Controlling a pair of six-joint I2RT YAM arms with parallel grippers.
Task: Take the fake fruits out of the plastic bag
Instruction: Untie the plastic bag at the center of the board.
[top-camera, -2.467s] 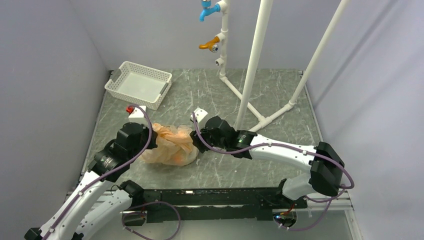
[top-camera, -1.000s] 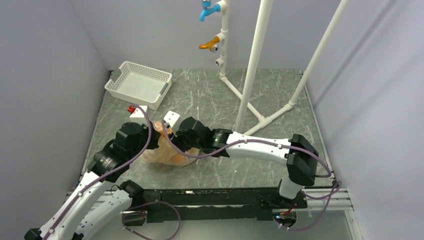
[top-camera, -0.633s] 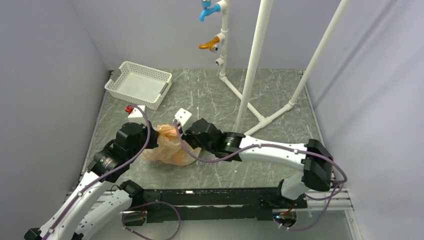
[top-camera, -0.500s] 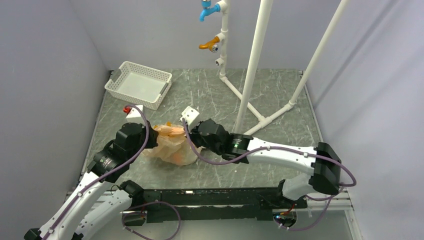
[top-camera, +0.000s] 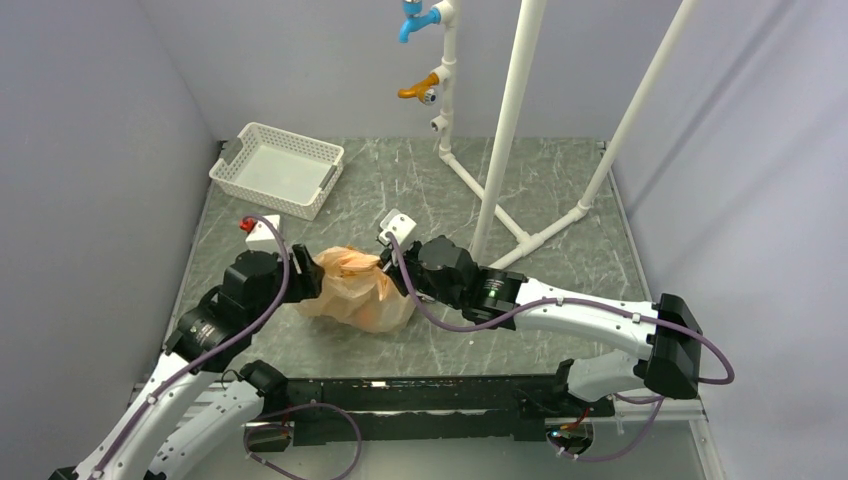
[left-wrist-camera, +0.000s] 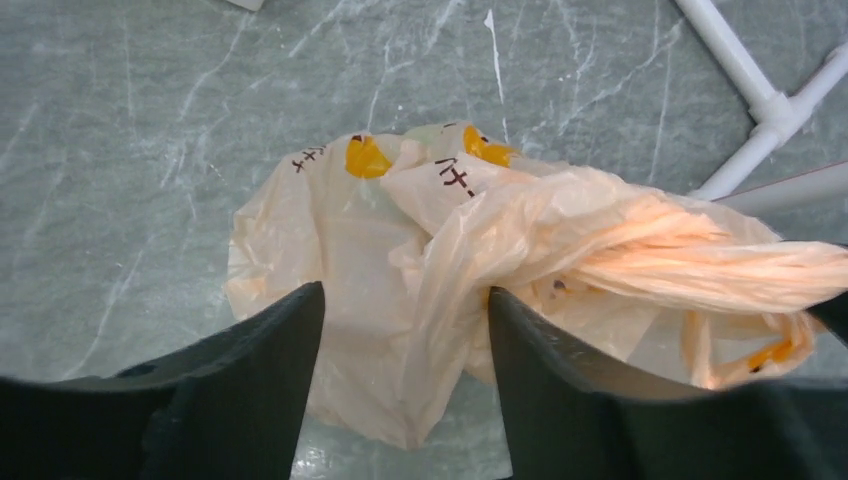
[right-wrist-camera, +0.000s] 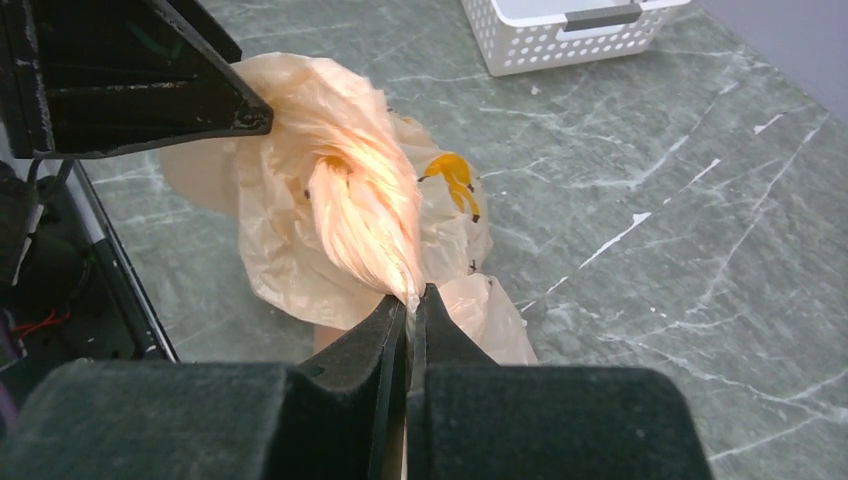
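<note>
The pale orange plastic bag lies crumpled on the marbled table between the two arms. My right gripper is shut on the bag's bunched, twisted top and stretches it toward itself; in the top view the right gripper sits at the bag's right edge. My left gripper is open, its dark fingers on either side of a hanging fold of the bag. The fake fruits stay hidden inside; only an orange patch shows through the bag's lower part.
A white mesh basket stands at the back left, also seen in the right wrist view. A white pipe frame with a blue tap and an orange tap rises behind the right arm.
My right gripper reached left over the bag, shut on its top and drew back right with it. My left gripper opened, let go of the bag and backed off slightly.
</note>
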